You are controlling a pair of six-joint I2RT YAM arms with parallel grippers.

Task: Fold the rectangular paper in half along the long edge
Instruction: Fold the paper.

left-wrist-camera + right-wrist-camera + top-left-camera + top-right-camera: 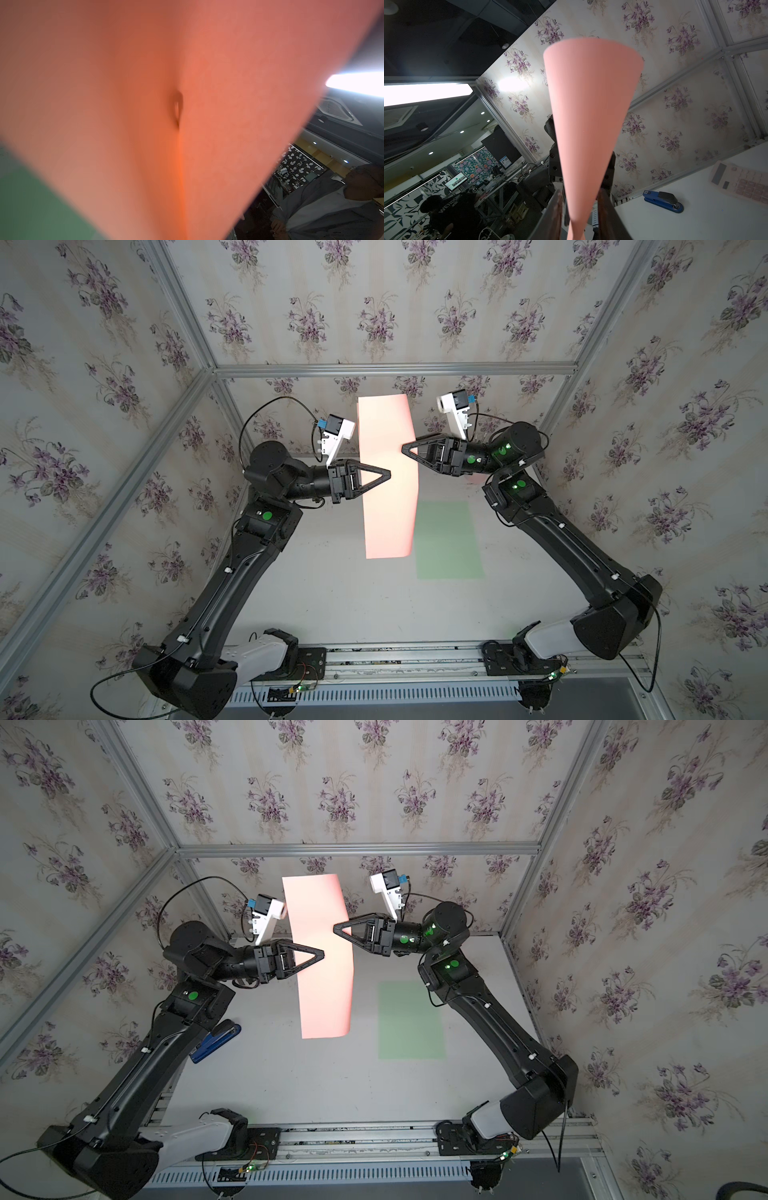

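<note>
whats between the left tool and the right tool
The pink paper, held up, stands between the left tool and the right tool; both top views show it.

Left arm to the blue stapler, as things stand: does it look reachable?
Probably not yet. The left gripper is shut on the raised pink paper, and the blue stapler lies partly beneath that arm's own forearm, so it would need to release and fold back.

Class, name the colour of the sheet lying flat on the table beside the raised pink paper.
Pale green: the green sheet shows clearest in a top view.
</note>
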